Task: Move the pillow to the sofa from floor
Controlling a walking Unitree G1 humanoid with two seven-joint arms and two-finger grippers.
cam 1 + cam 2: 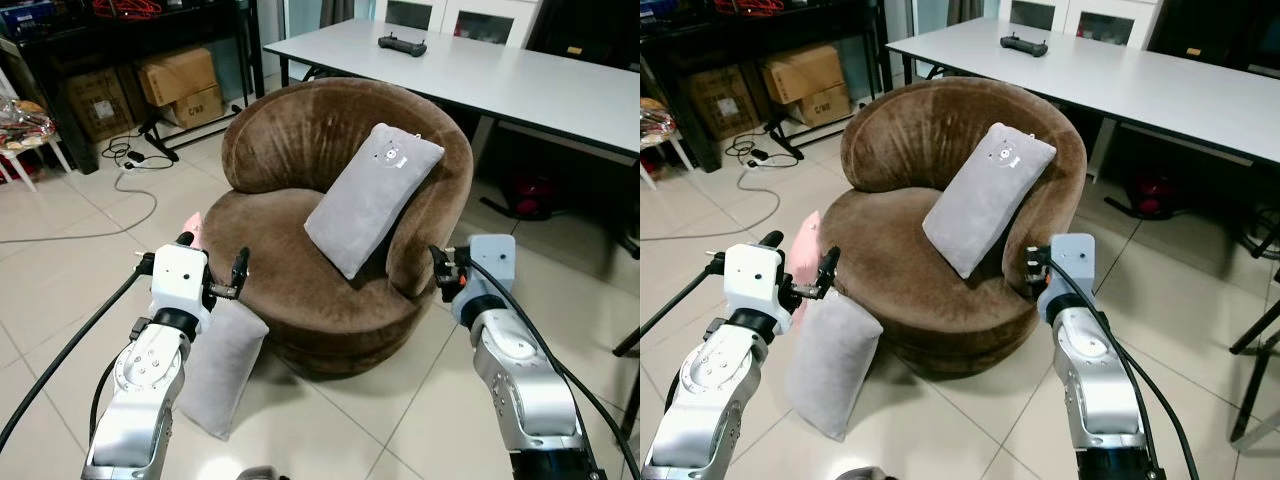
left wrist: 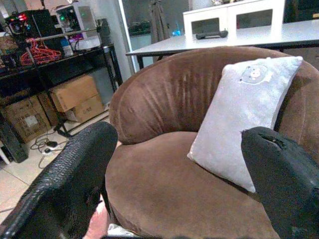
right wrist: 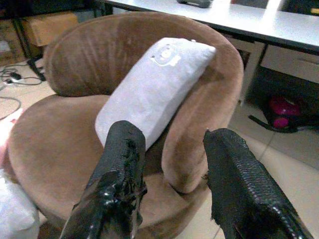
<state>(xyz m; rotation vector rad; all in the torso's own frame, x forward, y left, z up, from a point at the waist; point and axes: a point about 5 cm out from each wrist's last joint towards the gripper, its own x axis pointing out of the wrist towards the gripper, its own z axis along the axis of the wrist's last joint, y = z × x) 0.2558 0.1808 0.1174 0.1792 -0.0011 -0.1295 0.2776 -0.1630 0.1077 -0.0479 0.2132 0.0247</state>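
Left claw (image 1: 212, 268) hovers spread wide, right claw (image 3: 172, 149) likewise gaping, both empty. Just below the left one, the grey floor pillow (image 1: 222, 365) leans against the sofa's (image 1: 300, 250) base on the tiles. Soft, light, squashy: I'd pinch its upper corner.

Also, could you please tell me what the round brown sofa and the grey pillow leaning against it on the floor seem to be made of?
Brown sofa: likely plush velvet-like upholstery; its pile shows streaky light and dark patches. Grey pillow on the floor: seemingly soft matte fabric, slumped slightly.
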